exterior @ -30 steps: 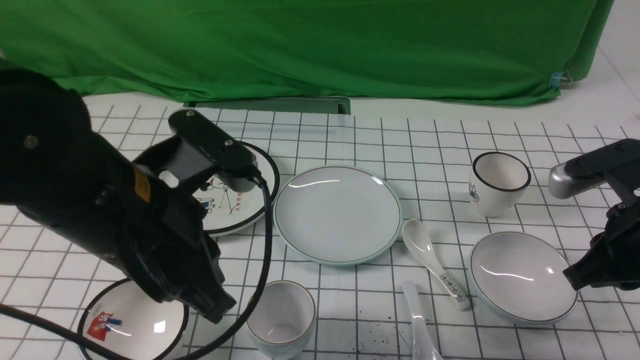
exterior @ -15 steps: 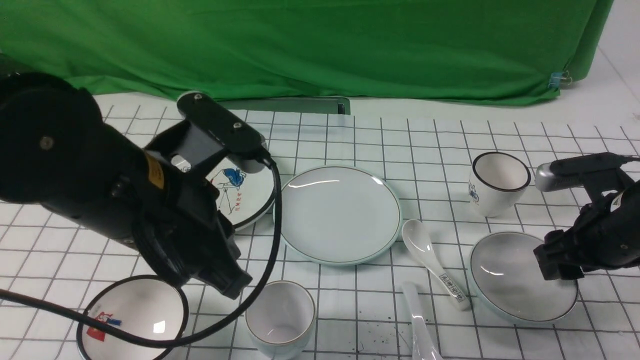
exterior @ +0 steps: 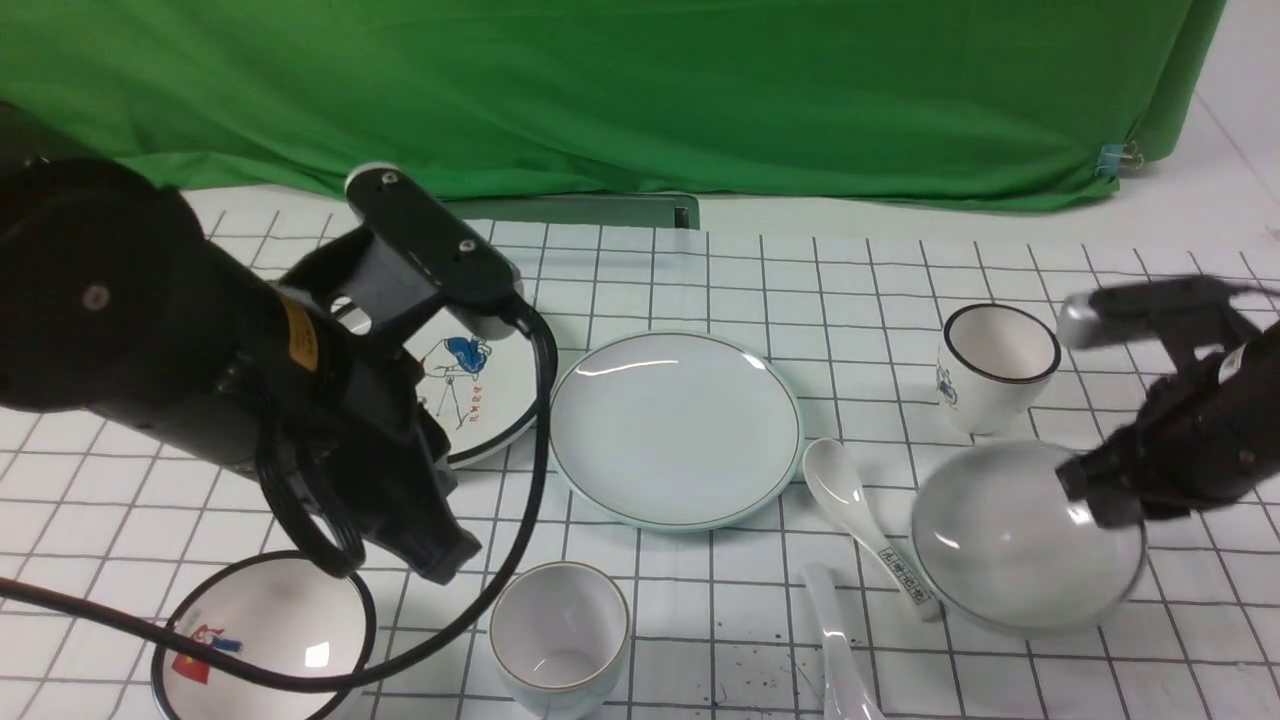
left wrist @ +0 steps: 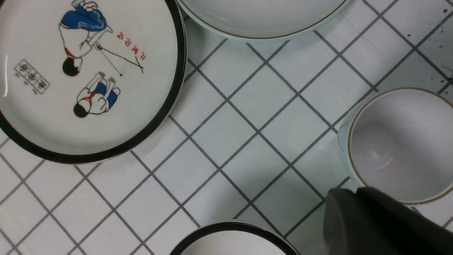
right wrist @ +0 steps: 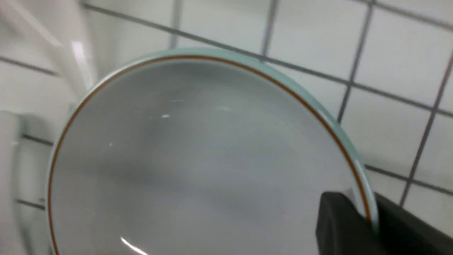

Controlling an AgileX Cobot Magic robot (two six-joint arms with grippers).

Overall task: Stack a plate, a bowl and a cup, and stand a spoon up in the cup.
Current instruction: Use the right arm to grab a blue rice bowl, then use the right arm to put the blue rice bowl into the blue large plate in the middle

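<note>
The plain plate (exterior: 675,428) lies mid-table; its edge shows in the left wrist view (left wrist: 262,17). My right gripper (exterior: 1100,495) is shut on the right rim of the plain bowl (exterior: 1015,540), which is raised slightly and tilted. In the right wrist view my fingers (right wrist: 339,226) pinch the bowl's (right wrist: 198,159) rim. The plain cup (exterior: 560,635) stands upright at the front. My left gripper (exterior: 440,550) is shut and empty, just left of the cup (left wrist: 400,145). The plain spoon (exterior: 835,650) lies at the front edge, partly cut off.
A cartoon plate (exterior: 485,385) lies left of the plain plate. A black-rimmed bowl (exterior: 260,640) sits front left. A black-rimmed cup (exterior: 995,365) stands behind the held bowl. A printed-handle spoon (exterior: 865,520) lies between plate and bowl. A green cloth hangs at the back.
My right gripper moved onto the bowl's right rim, closed on it, then raised the bowl and carried it slightly left. My left arm shifted back a little.
</note>
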